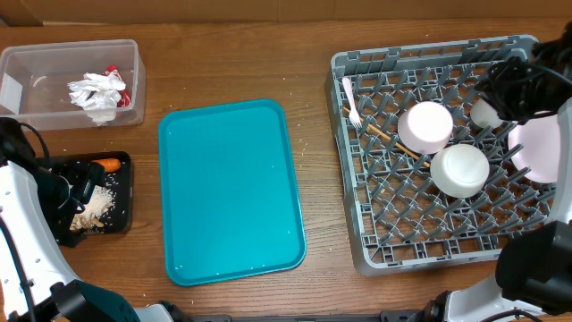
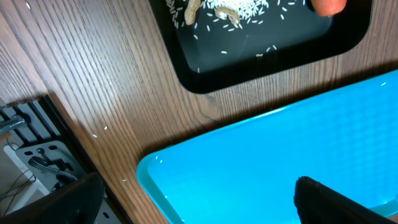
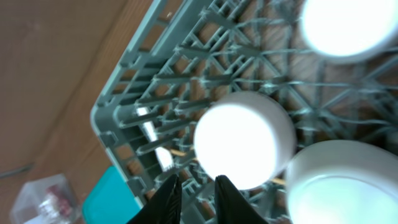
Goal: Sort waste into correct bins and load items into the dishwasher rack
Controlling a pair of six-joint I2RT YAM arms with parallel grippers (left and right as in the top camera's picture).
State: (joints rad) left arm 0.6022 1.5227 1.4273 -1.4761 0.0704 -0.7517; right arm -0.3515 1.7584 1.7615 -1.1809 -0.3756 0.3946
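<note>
Dishwasher rack [image 1: 343,161] fills the right of the overhead frame. It holds two bowls [image 1: 425,126] near its centre, a fork [image 1: 351,101] at its upper left and a plate [image 1: 536,148] at its right edge. Right jaws hang over one bowl, parted by a narrow slit and empty. Left jaws gape wide and empty near the black tray [image 2: 273,56].

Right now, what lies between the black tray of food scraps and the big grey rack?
The flat teal tray lies there, with a strip of wooden table on either side of it. The overhead view shows this.
</note>
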